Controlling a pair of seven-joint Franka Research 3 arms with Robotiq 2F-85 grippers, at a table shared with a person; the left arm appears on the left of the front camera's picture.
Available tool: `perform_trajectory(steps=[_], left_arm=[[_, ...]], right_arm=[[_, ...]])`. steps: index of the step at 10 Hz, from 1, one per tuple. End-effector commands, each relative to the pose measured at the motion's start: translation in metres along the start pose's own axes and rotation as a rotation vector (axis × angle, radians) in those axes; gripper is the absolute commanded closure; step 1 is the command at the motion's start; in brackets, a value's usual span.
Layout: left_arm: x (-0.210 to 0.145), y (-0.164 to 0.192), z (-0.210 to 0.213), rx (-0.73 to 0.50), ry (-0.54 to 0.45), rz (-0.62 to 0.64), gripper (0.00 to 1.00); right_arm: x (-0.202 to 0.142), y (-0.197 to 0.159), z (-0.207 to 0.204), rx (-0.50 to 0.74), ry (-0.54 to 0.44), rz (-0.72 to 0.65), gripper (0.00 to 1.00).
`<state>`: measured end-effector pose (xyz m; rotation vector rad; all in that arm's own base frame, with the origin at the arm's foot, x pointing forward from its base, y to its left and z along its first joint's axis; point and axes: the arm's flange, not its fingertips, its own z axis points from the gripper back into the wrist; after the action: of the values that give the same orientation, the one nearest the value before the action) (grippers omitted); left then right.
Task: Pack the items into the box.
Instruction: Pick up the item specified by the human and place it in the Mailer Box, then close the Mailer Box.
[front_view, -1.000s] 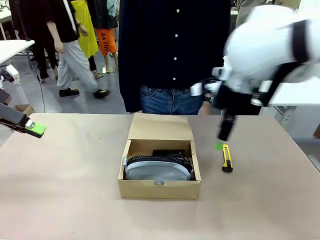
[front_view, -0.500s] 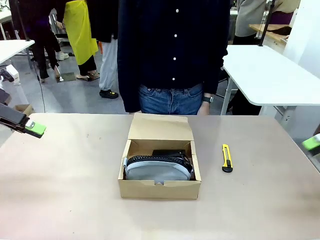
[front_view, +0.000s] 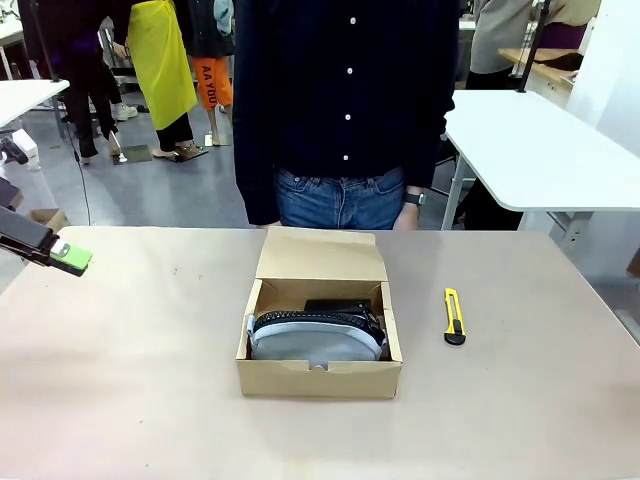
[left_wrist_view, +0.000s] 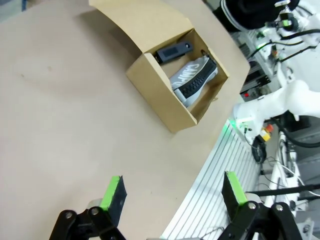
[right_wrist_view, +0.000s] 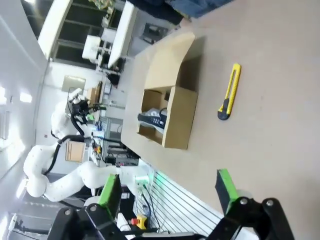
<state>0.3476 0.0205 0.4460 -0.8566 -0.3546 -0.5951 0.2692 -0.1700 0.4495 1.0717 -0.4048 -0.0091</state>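
Right gripper (right_wrist_view: 167, 186) pulled back from the utility knife (front_view: 454, 315) to the table's (front_view: 150, 380) right edge, jaws apart, empty. Left gripper (left_wrist_view: 174, 186) unchanged at left edge, apart too.

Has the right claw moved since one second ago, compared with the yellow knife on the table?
Yes. The right claw hung just above the yellow knife then; it has withdrawn to the right and is now well clear of it.

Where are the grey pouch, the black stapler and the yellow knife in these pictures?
grey pouch (front_view: 315, 343), front view, middle of its grey side.
black stapler (left_wrist_view: 173, 50), left wrist view, middle of its top.
yellow knife (front_view: 453, 316), front view, middle of its yellow handle.
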Motion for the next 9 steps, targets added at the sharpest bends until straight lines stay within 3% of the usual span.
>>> perform_trajectory(steps=[1, 9], left_arm=[[-0.0024, 0.001, 0.0013, 0.002, 0.002, -0.014, 0.0], [-0.0024, 0.001, 0.0013, 0.002, 0.002, -0.014, 0.0]], right_arm=[[-0.0011, 0.005, -0.0117, -0.046, 0.105, 0.05, 0.0], [-0.0011, 0.005, -0.0117, -0.046, 0.105, 0.05, 0.0]])
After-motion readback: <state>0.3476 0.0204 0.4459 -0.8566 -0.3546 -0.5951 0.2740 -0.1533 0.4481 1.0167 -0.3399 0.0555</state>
